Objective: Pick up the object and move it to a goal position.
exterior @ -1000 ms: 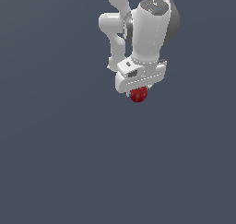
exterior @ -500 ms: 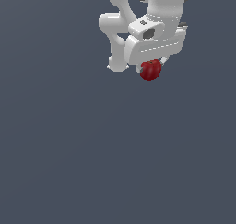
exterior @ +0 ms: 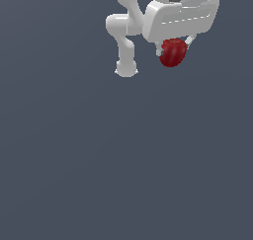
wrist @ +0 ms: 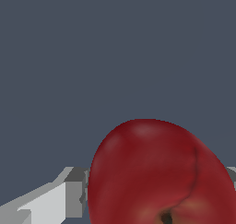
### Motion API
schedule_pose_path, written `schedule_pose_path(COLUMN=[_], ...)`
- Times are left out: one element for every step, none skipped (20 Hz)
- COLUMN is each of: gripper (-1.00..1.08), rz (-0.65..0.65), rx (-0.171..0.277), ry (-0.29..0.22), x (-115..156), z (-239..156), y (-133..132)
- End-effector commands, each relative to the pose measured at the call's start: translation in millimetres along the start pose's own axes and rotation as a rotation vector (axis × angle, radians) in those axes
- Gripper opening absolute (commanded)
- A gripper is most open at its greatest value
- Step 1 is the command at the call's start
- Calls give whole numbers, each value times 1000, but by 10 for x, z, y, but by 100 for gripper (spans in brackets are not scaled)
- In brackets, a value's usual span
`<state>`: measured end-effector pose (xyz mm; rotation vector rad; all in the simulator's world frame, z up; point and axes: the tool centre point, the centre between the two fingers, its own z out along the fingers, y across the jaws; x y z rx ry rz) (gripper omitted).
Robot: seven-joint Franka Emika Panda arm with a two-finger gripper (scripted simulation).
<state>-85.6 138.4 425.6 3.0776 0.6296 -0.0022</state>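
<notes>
Near the upper right of the exterior view, the white robot gripper (exterior: pixel 173 50) pinched the small dark red, apple-like object (exterior: pixel 172 52) above the plain grey surface (exterior: pixel 123 175), so the carrying step seemed underway, with no goal marker visible to steer toward.

We find no text, label, brand, number or sign that can be read in either view. The white gripper (exterior: pixel 174 47) housing carries only plain grooves, the dark red object (exterior: pixel 172 52) shows a bare skin with a dark dimple in the wrist view, and the grey surface (exterior: pixel 99 160) is unmarked from edge to edge.
</notes>
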Motion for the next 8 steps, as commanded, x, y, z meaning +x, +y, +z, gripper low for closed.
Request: schedule_pose_path(gripper=[-100,-100,-100,-100,-100,-100,-100,-100], rz=[0,1,1,1,1,1,1,1], rx=[0,0,0,0,0,0,0,0], ry=[1,1,1,1,1,1,1,1], x=[5,6,8,11,13,16,19,20], z=[-114,-143,-166,-184,-197,-204,-206,-206], y=[-31,-36,-43,-48,-52,-54,-54,-54])
